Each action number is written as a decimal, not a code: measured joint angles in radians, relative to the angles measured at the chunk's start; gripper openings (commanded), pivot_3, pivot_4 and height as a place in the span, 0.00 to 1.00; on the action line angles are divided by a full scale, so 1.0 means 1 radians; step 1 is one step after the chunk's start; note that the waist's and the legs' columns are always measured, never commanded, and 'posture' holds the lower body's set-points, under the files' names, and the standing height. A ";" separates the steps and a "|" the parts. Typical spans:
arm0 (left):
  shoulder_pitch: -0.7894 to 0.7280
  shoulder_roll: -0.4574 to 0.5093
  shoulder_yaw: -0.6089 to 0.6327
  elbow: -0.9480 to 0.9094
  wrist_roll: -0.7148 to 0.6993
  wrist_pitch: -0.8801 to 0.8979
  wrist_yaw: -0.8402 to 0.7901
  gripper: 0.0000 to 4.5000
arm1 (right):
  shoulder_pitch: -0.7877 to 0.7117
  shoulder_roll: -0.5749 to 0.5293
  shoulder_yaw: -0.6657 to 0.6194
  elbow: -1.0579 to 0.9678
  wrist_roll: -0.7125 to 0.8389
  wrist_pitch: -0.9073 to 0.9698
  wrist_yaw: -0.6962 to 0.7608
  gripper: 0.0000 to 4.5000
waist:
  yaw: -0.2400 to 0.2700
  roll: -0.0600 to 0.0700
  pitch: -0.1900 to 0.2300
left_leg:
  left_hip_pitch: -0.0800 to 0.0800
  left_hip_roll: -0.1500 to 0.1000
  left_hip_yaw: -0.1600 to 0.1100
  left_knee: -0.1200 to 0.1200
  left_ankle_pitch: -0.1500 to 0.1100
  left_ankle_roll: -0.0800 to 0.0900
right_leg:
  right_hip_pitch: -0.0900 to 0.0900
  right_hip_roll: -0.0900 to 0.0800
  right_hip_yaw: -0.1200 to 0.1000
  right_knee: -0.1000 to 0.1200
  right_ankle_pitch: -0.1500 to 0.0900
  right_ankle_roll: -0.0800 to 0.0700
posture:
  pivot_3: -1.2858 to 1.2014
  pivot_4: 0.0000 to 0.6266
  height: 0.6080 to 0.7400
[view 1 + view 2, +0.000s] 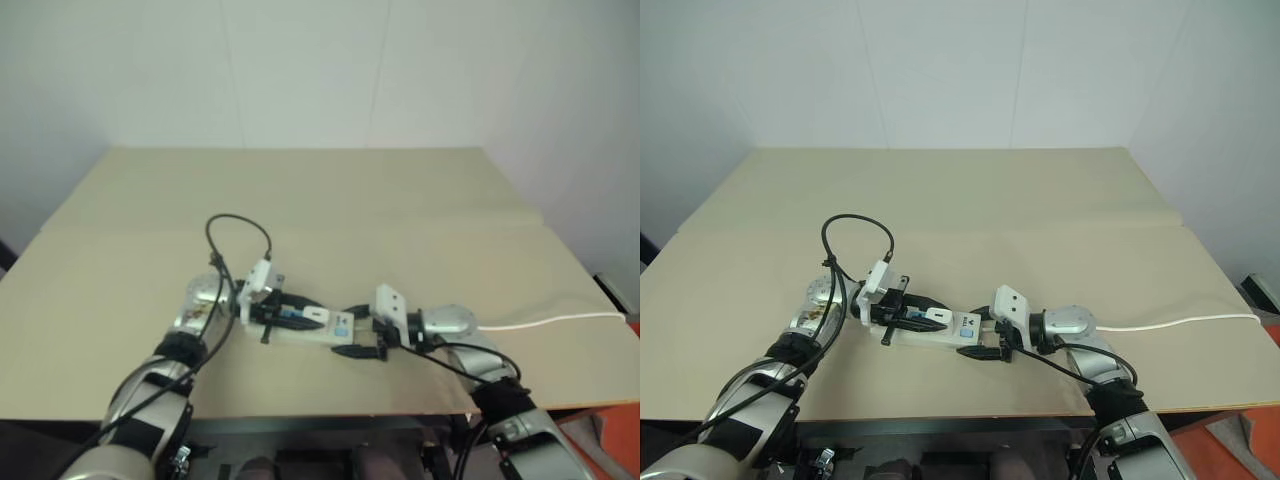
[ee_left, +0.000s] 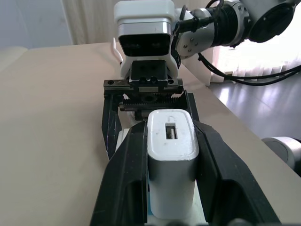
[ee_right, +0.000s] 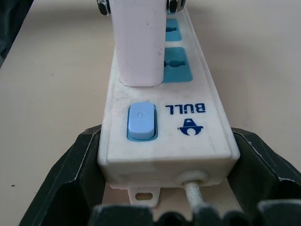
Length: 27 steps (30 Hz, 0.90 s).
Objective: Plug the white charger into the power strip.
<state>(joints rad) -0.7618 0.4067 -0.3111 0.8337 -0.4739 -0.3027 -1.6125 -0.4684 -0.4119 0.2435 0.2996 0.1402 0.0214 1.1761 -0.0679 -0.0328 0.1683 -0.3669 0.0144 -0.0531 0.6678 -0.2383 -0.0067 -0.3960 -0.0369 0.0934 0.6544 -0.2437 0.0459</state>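
Beige counter (image 1: 1060, 200), white walls: your charger (image 2: 171, 160) stands on the power strip (image 3: 164, 136).
Left pincer (image 2: 171, 197) clamps the charger, right pincer (image 3: 164, 188) clamps the strip's switch end; tilt now and the prongs jam.

So the bench (image 1: 300, 200) is just sitting there as a big tan slab, taking up most of the head views. There's a seam (image 1: 480, 222) running across the top about midway back, and on the right side the surface is looking like it's stepping slightly at that line. Behind it a plain white wall (image 1: 940, 70) is rising up, with a couple of faint vertical panel joints showing. Off the right front corner of the bench something orange-red (image 1: 1230, 440) is poking in down at floor level, can't tell what it is. In the left wrist view, bright window light with vertical blinds (image 2: 263, 52) is glowing beyond the bench edge, over a dark shiny floor (image 2: 263, 108).
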 measured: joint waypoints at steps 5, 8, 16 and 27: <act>-0.013 -0.016 0.007 0.041 0.001 -0.003 0.000 0.23 | 0.004 -0.003 -0.002 0.005 -0.002 0.000 -0.005 0.76 | 0.001 0.003 -0.002 | 0.006 0.000 -0.001 -0.002 0.000 0.000 | 0.008 0.000 -0.001 -0.006 0.000 0.001 | 0.52 0.24 1.00; -0.015 -0.017 0.005 0.045 0.002 -0.001 0.000 0.23 | 0.005 -0.003 -0.002 0.005 -0.002 0.000 -0.007 0.76 | 0.001 0.003 -0.003 | 0.006 0.000 -0.001 -0.002 0.000 0.000 | 0.008 0.000 0.000 -0.006 0.000 0.001 | 0.52 0.24 1.00; -0.017 0.019 0.026 0.108 0.054 -0.006 0.000 0.81 | 0.012 -0.005 0.005 -0.011 0.001 0.000 0.000 0.76 | -0.001 0.006 -0.004 | 0.007 0.000 0.000 -0.007 0.000 0.000 | 0.007 0.000 0.001 -0.008 -0.002 0.002 | 0.52 0.24 1.00; 0.002 0.140 -0.056 0.002 -0.008 0.020 0.000 1.00 | 0.007 -0.003 0.008 -0.015 0.002 -0.014 0.010 0.76 | -0.006 0.006 -0.003 | -0.003 0.001 0.000 -0.007 0.000 0.000 | -0.005 0.000 0.001 -0.006 -0.001 0.002 | 0.52 0.24 1.00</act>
<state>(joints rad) -0.7600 0.5469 -0.3674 0.8356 -0.4820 -0.2827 -1.6121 -0.4615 -0.4154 0.2516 0.2842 0.1420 0.0069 1.1860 -0.0736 -0.0269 0.1649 -0.3701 0.0149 -0.0528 0.6609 -0.2383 -0.0069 -0.4009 -0.0365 0.0947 0.6480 -0.2449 0.0475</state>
